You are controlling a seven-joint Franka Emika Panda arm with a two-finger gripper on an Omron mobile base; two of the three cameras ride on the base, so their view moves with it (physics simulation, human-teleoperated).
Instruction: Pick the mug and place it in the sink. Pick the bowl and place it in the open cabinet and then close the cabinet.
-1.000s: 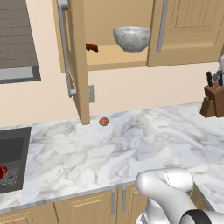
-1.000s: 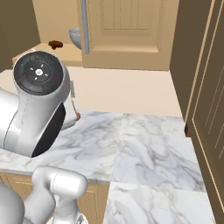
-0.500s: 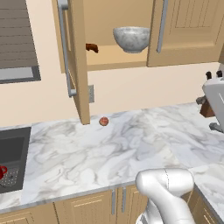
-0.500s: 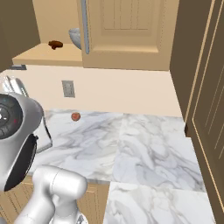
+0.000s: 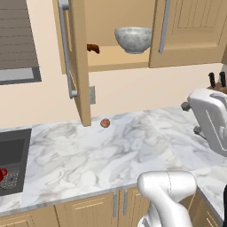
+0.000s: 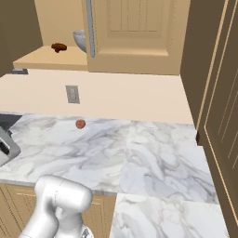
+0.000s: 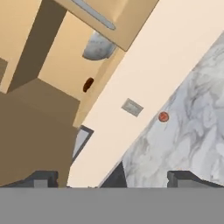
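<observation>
We see the bowl (image 5: 133,39) sitting on the shelf inside the cabinet (image 5: 195,33), whose left door (image 5: 78,62) stands swung out toward us while the right door is shut, partly covering the bowl in the right base view. A small brown object (image 5: 92,48) lies on the same shelf, left of the bowl and apart from it. The mug (image 5: 2,174) rests in the sink (image 5: 12,150) at the far left edge of the left base view. On the marble counter (image 5: 133,146) a small reddish ball (image 5: 105,123) lies near the wall, just below an outlet (image 6: 72,94). In the hand view our gripper (image 7: 116,179) has its two fingertips spread wide with nothing between them, facing the cabinet, wall and counter.
</observation>
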